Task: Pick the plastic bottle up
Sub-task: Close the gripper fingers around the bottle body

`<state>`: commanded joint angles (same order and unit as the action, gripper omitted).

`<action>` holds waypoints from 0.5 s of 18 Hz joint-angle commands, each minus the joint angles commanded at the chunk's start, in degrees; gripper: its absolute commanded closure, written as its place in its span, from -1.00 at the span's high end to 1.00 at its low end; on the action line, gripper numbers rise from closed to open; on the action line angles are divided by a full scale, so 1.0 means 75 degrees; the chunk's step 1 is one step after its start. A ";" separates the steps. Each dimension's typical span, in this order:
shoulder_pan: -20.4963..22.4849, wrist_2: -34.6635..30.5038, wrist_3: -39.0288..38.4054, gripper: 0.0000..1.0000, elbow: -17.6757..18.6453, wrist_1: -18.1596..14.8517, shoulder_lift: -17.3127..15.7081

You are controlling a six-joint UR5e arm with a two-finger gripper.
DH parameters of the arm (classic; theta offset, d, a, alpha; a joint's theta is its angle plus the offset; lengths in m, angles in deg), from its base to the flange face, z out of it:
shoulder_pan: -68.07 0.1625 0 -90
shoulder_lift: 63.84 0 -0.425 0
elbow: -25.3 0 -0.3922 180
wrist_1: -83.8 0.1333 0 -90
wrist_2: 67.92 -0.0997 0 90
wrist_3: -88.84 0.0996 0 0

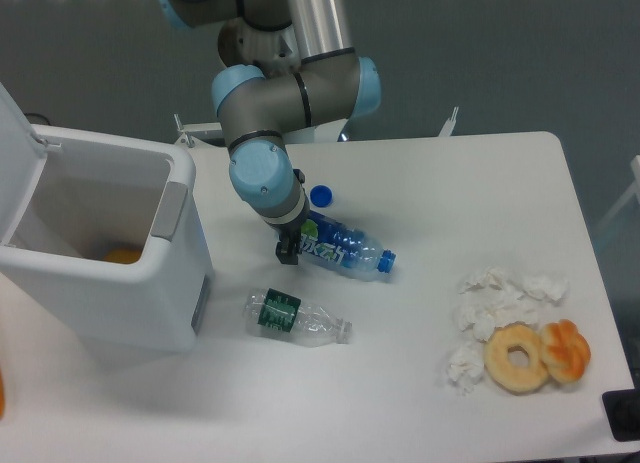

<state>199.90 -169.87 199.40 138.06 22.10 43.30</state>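
Observation:
The plastic bottle (345, 248) lies on its side on the white table. It is clear, has a blue label with white characters and a green spot, and its blue cap (387, 263) points to the right. My gripper (289, 247) points down at the bottle's left, bottom end, touching or very close to it. Only one dark finger (285, 251) shows clearly on the near side; the wrist hides the other. Whether the jaws are closed on the bottle cannot be told.
A second clear bottle with a dark green label band (295, 318) lies in front. A loose blue cap (320, 195) lies behind the gripper. An open white bin (180, 233) stands at the left. Crumpled tissues (500, 298), a doughnut (517, 358) and a bread roll lie at the right.

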 joint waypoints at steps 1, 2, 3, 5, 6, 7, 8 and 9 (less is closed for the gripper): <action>0.0000 0.0000 -0.0035 1.00 0.0000 0.0000 0.0012; 0.0000 0.0000 -0.0082 1.00 0.0012 0.0000 0.0023; -0.0012 -0.0012 -0.0140 1.00 0.0012 0.0000 0.0035; -0.0023 0.0000 -0.0327 1.00 0.0012 0.0000 0.0047; -0.0023 0.0000 -0.0386 1.00 0.0012 0.0000 0.0047; -0.0023 0.0000 -0.0433 1.00 0.0012 0.0000 0.0058; -0.0023 0.0000 -0.0527 0.99 0.0012 0.0000 0.0070; -0.0023 0.0000 -0.0632 0.96 0.0000 0.0000 0.0082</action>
<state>199.73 -169.87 194.66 138.06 22.10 43.92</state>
